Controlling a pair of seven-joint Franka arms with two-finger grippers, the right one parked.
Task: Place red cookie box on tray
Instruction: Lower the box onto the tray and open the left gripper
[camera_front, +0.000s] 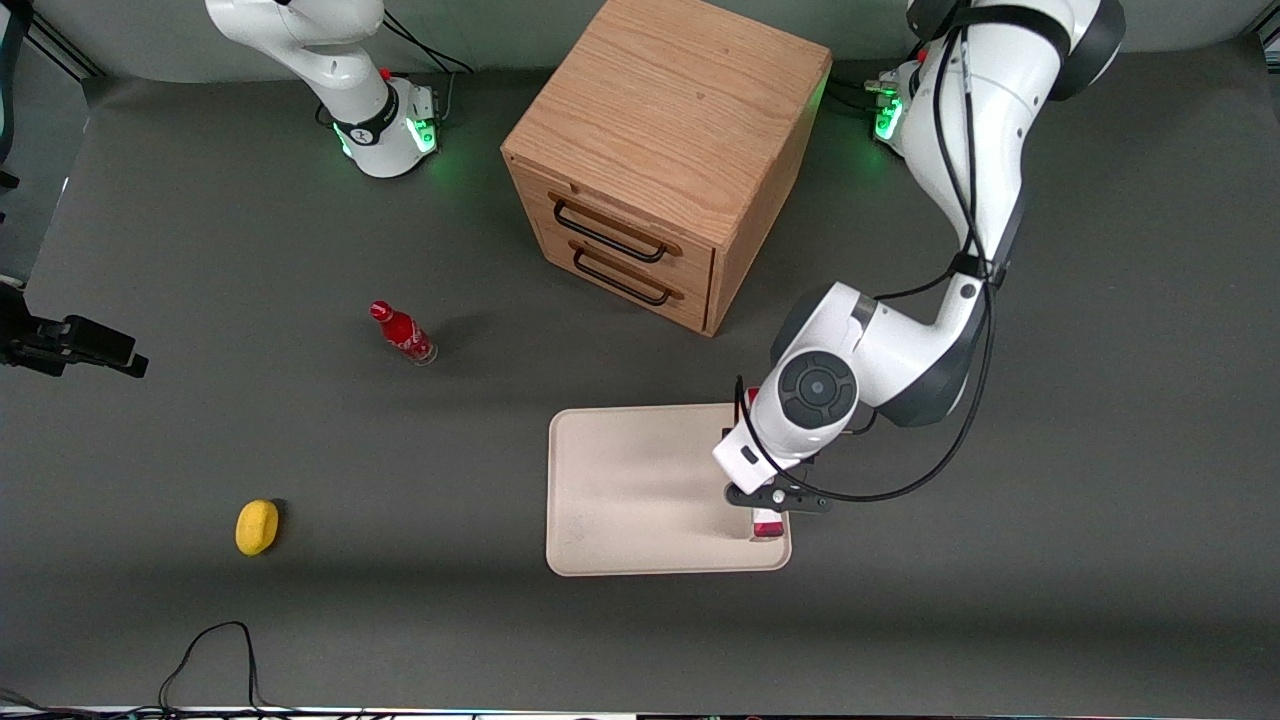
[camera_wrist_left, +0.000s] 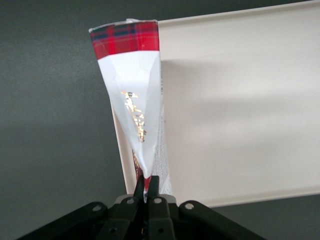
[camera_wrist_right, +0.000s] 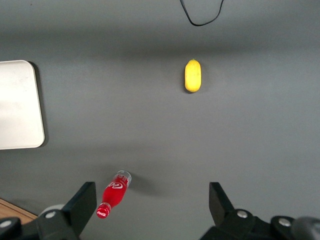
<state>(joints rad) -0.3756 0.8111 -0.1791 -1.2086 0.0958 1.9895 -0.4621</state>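
Observation:
The red cookie box (camera_wrist_left: 132, 90), white with a red tartan end and gold lettering, is pinched on its thin edge by my left gripper (camera_wrist_left: 146, 186), which is shut on it. It hangs over the rim of the cream tray (camera_wrist_left: 240, 110) at the side toward the working arm's end. In the front view only a small red and white end of the box (camera_front: 767, 522) shows below the gripper (camera_front: 775, 500), over the tray (camera_front: 640, 480). I cannot tell whether the box touches the tray.
A wooden two-drawer cabinet (camera_front: 665, 150) stands farther from the front camera than the tray. A small red bottle (camera_front: 402, 333) and a yellow lemon-like object (camera_front: 257, 526) lie toward the parked arm's end. A black cable (camera_front: 215, 650) loops near the table's front edge.

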